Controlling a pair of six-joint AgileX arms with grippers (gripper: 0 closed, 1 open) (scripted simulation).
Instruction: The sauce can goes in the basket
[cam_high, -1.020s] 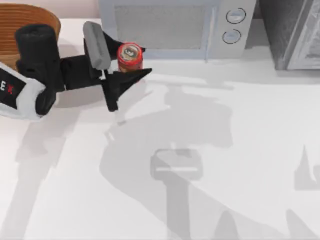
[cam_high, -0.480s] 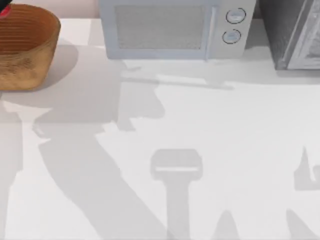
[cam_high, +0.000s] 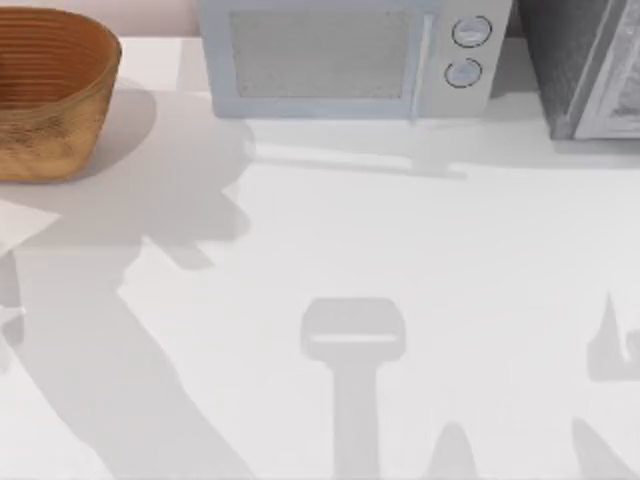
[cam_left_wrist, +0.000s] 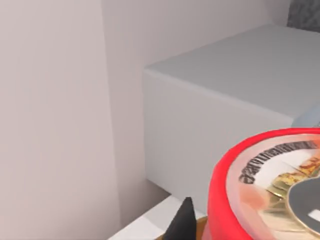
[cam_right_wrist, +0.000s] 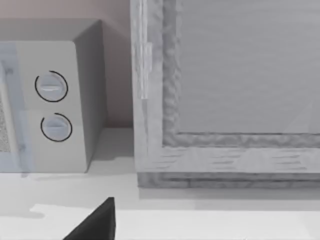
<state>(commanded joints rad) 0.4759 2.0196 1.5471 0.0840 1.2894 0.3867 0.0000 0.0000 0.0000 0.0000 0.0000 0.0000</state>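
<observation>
The sauce can, red with a printed gold-and-white top, looms very close in the left wrist view. My left gripper is shut on it, and one black fingertip shows beside the can's wall. The basket, brown woven wicker with ribbed sides, stands at the table's far left back corner in the top view. My right gripper is out of the top view, facing the grey cabinet, with the microwave's knobs off to the left.
A white microwave stands along the back edge, right of the basket, with two round knobs. A grey cabinet fills the back right corner. Arm shadows fall on the white table.
My left arm has carried the sauce can from in front of the microwave leftwards out of the top view. The red bit seen over the basket's far corner is gone, and the arm's shadow has shifted left.
</observation>
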